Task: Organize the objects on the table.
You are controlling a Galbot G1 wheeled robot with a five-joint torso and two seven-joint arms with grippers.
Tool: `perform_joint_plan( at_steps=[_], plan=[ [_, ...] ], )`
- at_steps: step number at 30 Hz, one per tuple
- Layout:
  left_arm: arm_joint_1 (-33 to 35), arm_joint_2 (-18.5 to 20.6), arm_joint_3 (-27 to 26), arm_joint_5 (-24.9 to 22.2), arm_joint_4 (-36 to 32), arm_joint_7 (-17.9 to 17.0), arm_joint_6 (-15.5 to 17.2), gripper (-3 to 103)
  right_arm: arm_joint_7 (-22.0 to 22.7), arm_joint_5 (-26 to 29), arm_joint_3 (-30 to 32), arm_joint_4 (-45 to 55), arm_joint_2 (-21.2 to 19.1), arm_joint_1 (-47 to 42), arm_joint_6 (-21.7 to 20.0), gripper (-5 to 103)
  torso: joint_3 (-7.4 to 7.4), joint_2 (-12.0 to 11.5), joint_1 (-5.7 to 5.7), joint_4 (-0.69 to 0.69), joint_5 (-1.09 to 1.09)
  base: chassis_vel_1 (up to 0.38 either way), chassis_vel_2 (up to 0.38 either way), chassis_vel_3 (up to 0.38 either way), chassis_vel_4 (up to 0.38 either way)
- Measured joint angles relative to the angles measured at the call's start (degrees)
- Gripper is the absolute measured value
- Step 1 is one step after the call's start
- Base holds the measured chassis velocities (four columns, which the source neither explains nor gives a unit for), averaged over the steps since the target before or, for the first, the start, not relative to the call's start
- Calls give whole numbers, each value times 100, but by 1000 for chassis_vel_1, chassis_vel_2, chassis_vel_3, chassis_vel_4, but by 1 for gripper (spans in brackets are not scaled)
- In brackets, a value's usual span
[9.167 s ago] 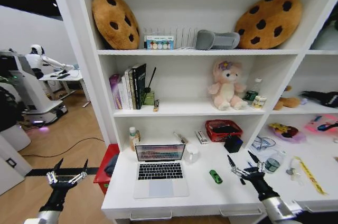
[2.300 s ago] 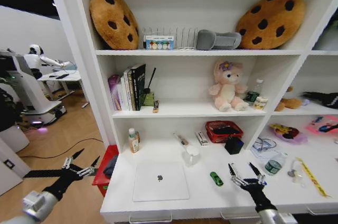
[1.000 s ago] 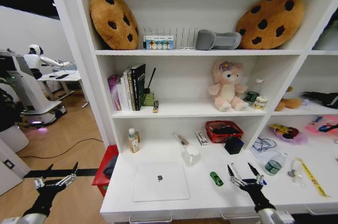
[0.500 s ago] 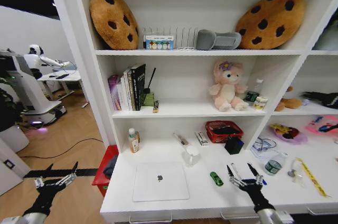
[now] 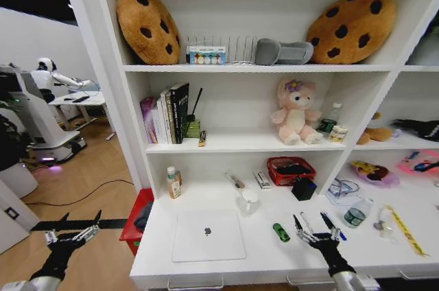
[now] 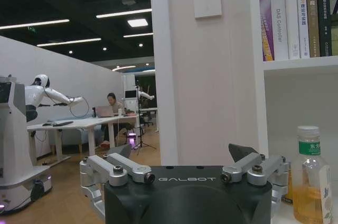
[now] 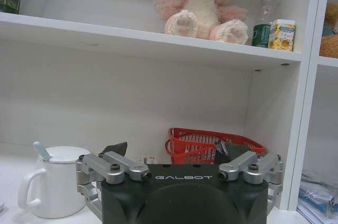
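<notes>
Table [image 5: 226, 263] is seen under the right gripper [image 5: 314, 226], whose fingers are spread apart, empty. Laptop [image 5: 208, 235] lies closed well to its left, car [image 5: 280, 231] just left. Left gripper [image 5: 71, 228] is held spread beyond the table's left end.

Two cookie cushions [image 5: 147, 25], one laptop [image 5: 208, 235]

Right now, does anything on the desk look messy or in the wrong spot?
A little. The green toy car lies loose and slanted on the table beside the closed laptop, and a blue pen lies loose by the right hand. Nothing spilled.
</notes>
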Motion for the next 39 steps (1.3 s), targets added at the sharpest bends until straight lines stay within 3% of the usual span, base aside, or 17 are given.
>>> perform_joint_plan(
  at_steps=[9,12,14,19,22,23,26,39],
  plan=[
    [1,0,0,1,0,0,1,100,-6,-19,-3,-19,15,1,39,100,0,0,0,1,-3,-139,-133,146,136],
    [1,0,-1,2,0,1,1,100,-6,-28,-25,-20,30,1,40,100,0,0,0,1,5,-225,-199,215,216],
    [1,1,0,1,0,1,1,100,-6,-36,-32,-20,34,-2,42,100,0,0,0,-2,-3,-262,-268,239,240],
    [1,0,0,2,0,3,1,100,-5,-58,-57,-66,39,8,105,100,0,0,0,4,3,-269,-265,275,267],
    [1,0,0,1,0,4,1,100,-16,-112,-71,-90,44,5,148,100,1,-1,1,-2,2,-198,-245,210,169],
    [1,0,0,1,0,4,1,100,-52,-154,-90,-95,49,3,165,100,0,0,-1,4,9,-192,-155,157,128],
    [1,0,0,1,0,4,1,100,-193,-292,-124,-103,53,-4,230,100,0,0,0,-2,-2,-22,-91,99,44],
    [1,1,-2,0,2,0,0,100,-809,-744,-763,-22,234,22,428,100,0,0,0,1,0,33,37,-31,-33]
  ],
)
